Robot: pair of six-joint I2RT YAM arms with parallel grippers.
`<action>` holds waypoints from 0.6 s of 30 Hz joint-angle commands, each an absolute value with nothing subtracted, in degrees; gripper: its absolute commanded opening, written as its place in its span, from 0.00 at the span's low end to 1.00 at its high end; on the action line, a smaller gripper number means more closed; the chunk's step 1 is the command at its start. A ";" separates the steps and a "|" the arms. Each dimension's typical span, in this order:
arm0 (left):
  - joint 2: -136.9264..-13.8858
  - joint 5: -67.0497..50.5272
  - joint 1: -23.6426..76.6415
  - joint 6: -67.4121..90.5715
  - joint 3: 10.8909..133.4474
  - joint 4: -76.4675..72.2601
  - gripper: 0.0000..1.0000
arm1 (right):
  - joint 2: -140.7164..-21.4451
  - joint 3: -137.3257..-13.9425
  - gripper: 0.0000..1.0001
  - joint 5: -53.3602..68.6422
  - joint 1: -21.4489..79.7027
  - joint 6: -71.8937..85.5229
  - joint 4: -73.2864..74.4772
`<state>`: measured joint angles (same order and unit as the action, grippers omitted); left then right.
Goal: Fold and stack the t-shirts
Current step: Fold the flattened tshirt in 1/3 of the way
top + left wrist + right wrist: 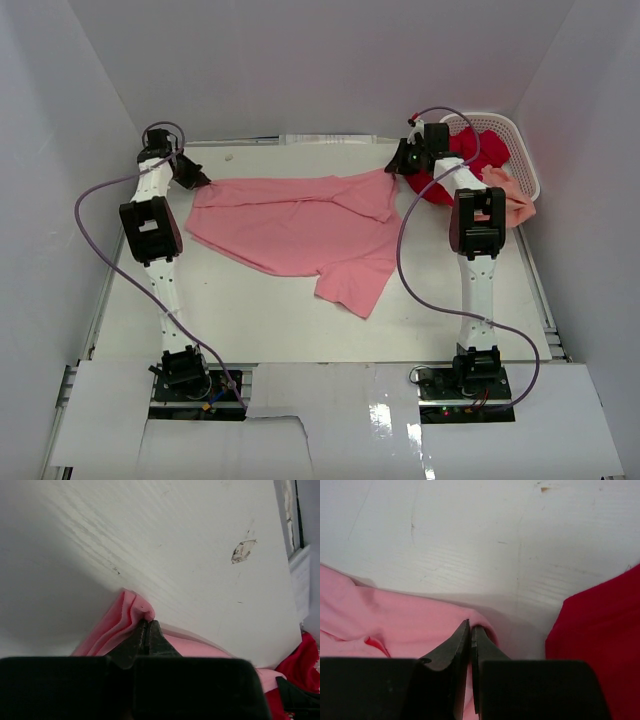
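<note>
The black two-finger left gripper (148,626) has its jaws pressed together on a bunched fold of the soft medium pink cotton t-shirt (116,626). The cloth spreads to both sides beneath the gripper, lying on the white grained tabletop (175,540). Beyond the gripper to the right is a small chipped scar (243,551). Far right of the gripper, low in view, lies the deep red t-shirt (300,664).

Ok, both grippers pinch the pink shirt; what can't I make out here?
Top view: right arm covers part of the peach shirt.
Right wrist view: frame edge cuts off the red shirt.
Wrist views: left gripper and right gripper hide how much pink shirt they pinch.
</note>
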<state>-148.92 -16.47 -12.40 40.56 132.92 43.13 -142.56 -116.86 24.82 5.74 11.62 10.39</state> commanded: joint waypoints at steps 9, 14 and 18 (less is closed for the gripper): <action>-145.64 -19.95 -11.34 46.14 130.78 38.23 0.00 | -140.63 -117.78 0.08 33.92 4.48 16.17 0.71; -144.67 -19.60 -11.43 45.44 131.83 39.63 0.00 | -137.82 -117.33 0.08 34.37 4.48 15.91 -0.62; -145.54 -18.64 -11.78 45.44 130.96 39.81 0.00 | -139.74 -120.23 0.08 33.92 4.39 15.91 -0.09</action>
<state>-148.40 -19.38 -11.77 45.71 130.65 38.13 -142.76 -117.45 32.64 4.84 15.64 2.85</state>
